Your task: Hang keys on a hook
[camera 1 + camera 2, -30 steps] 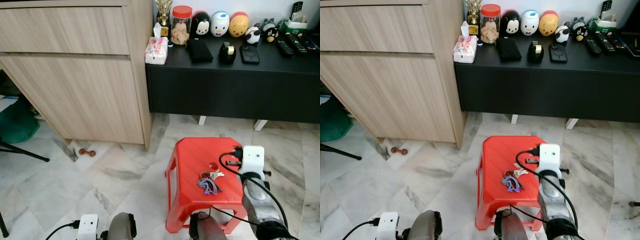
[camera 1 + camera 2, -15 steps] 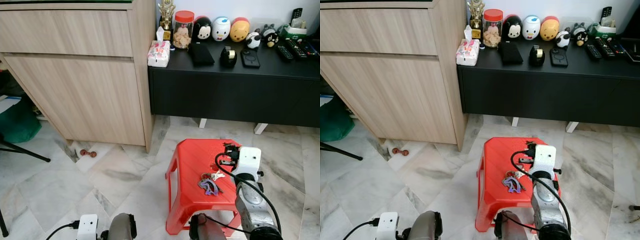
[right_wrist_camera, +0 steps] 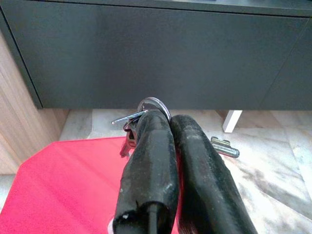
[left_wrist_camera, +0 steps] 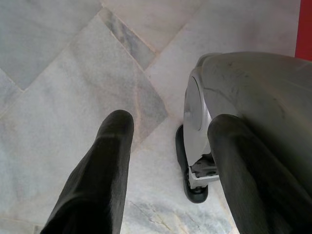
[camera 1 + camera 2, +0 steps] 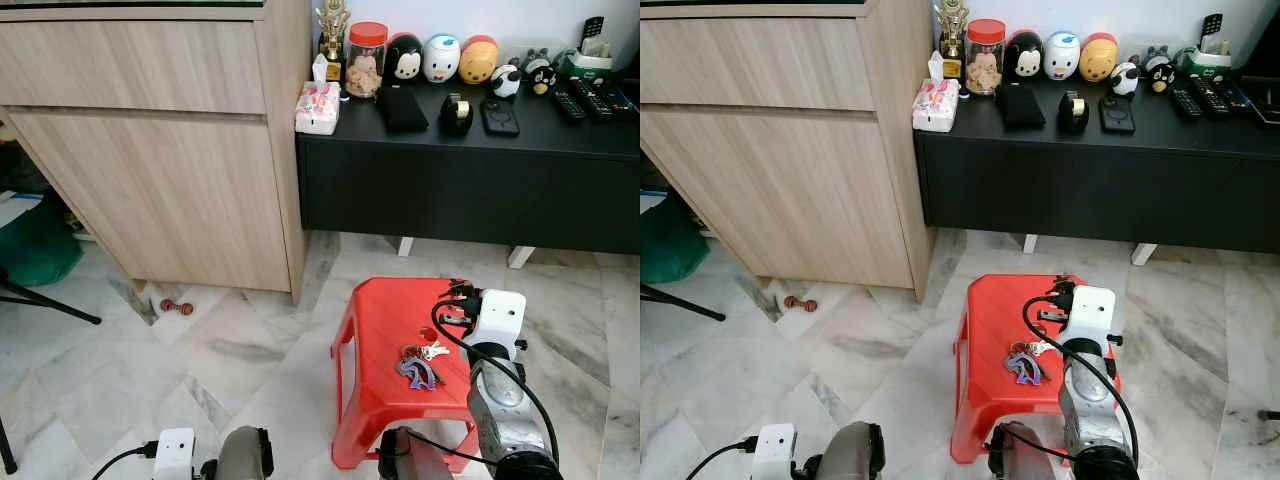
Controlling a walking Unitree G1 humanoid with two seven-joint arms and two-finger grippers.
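— Right gripper [image 3: 168, 119]?
— Pressed together above the red stool [image 5: 385, 320], seemingly pinching a key ring [image 3: 153, 102] at its tips. Another bunch of keys [image 5: 420, 365] lies on the stool.
— Advice?
— Lift slowly, keeping the ring clear beyond the tips.
— Unclear?
— How firm the pinch is; where the hook is. Left gripper [image 4: 168, 126] hangs spread over the floor.

Key ring [image 3: 152, 104] mostly hidden behind right pincer [image 3: 168, 122], hook undiscernible
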